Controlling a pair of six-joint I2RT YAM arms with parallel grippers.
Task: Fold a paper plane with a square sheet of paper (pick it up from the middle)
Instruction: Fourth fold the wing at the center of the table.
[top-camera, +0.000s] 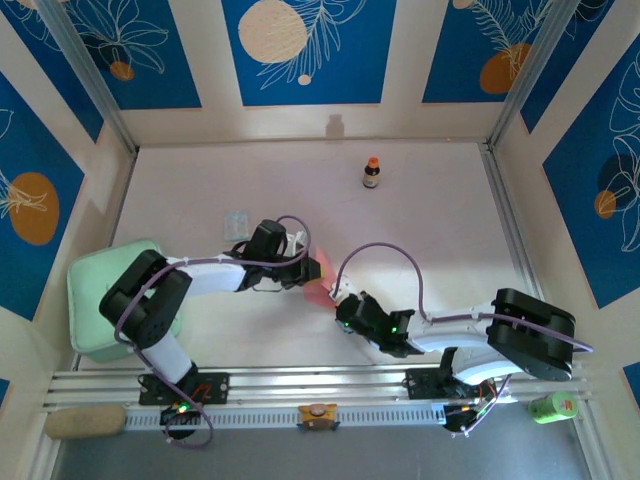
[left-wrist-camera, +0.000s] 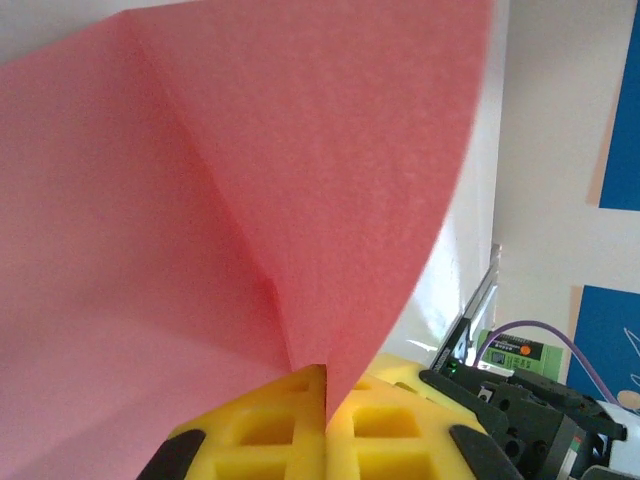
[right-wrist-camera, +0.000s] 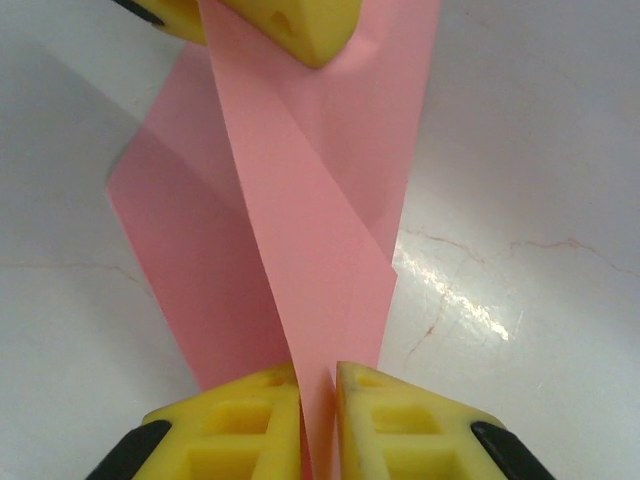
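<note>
The square sheet of paper (top-camera: 318, 281) is salmon-pink, folded and creased, and hangs above the table between my two grippers. My left gripper (top-camera: 303, 262) is shut on one end of it. In the left wrist view the yellow pads (left-wrist-camera: 290, 420) pinch the paper (left-wrist-camera: 200, 200), which rises from them with a sharp crease. My right gripper (top-camera: 340, 304) is at the other end. In the right wrist view the paper (right-wrist-camera: 310, 250) runs down between its yellow pads (right-wrist-camera: 240, 420), which stand a narrow slit apart. The left gripper's pads (right-wrist-camera: 290, 25) clamp the far end.
A small brown bottle with an orange cap (top-camera: 371, 172) stands at the back of the table. A pale translucent packet (top-camera: 237, 222) lies behind the left arm. A mint-green container (top-camera: 100, 295) sits at the left edge and a green can (top-camera: 551, 406) at the near right.
</note>
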